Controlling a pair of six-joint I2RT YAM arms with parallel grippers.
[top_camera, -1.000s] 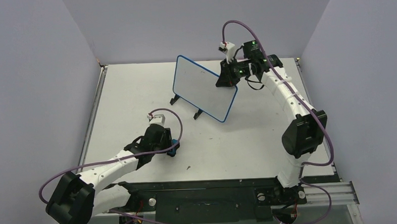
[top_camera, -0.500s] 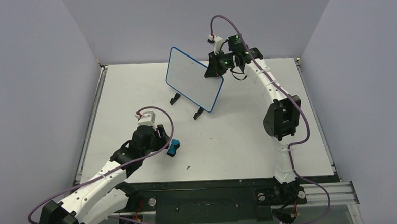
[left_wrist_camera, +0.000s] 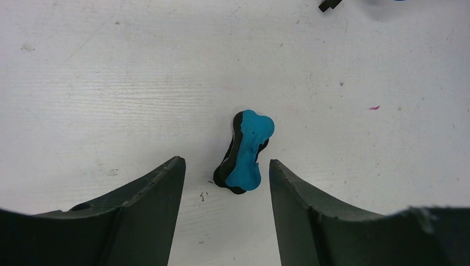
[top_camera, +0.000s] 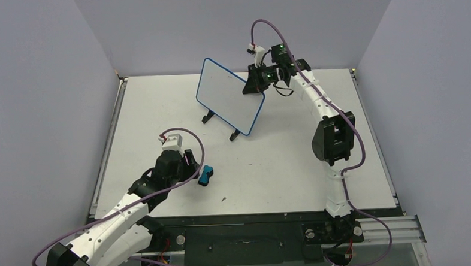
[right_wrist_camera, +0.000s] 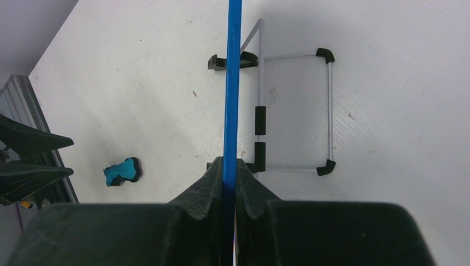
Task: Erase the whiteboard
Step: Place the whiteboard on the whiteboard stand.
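Pinching whiteboard (top_camera: 229,103) edge, right gripper (right_wrist_camera: 230,166) extended far; left gripper (left_wrist_camera: 226,162) parted, low over eraser (left_wrist_camera: 248,149).

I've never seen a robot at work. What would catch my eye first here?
The small white board with a thin blue rim stands out most, tilted at the far side of the table, its edge pinched by the right gripper. Nearer, a little blue-and-black eraser block lies just ahead of the open left gripper.
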